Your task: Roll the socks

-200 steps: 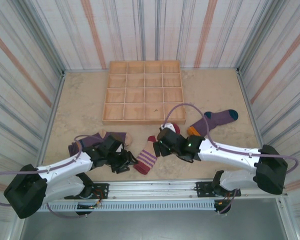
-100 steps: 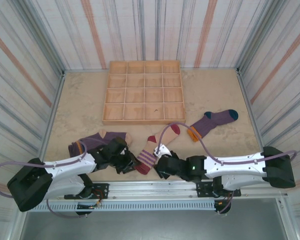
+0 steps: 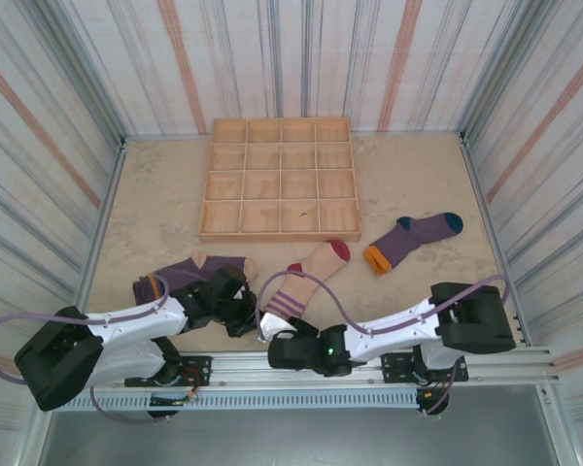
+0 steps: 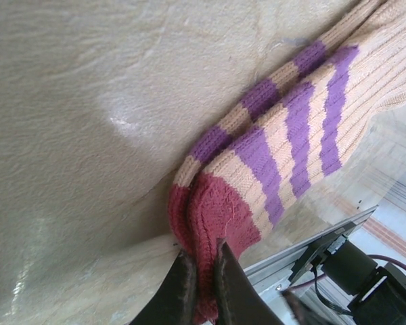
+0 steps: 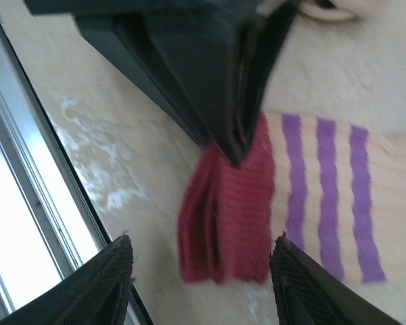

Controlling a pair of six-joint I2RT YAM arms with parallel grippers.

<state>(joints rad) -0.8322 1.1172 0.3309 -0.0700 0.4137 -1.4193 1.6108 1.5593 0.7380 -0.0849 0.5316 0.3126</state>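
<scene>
The left wrist view shows the left tool [image 4: 201,274] clenched on the red cuff edge of the striped sock [image 4: 284,135], which trails ahead of it across the bench [image 4: 74,135]. The right wrist view shows the right tool [image 5: 201,238] released, its fingers straddling that cuff. From above, a dark purple sock [image 3: 189,272] lies just beyond the left tool.
</scene>
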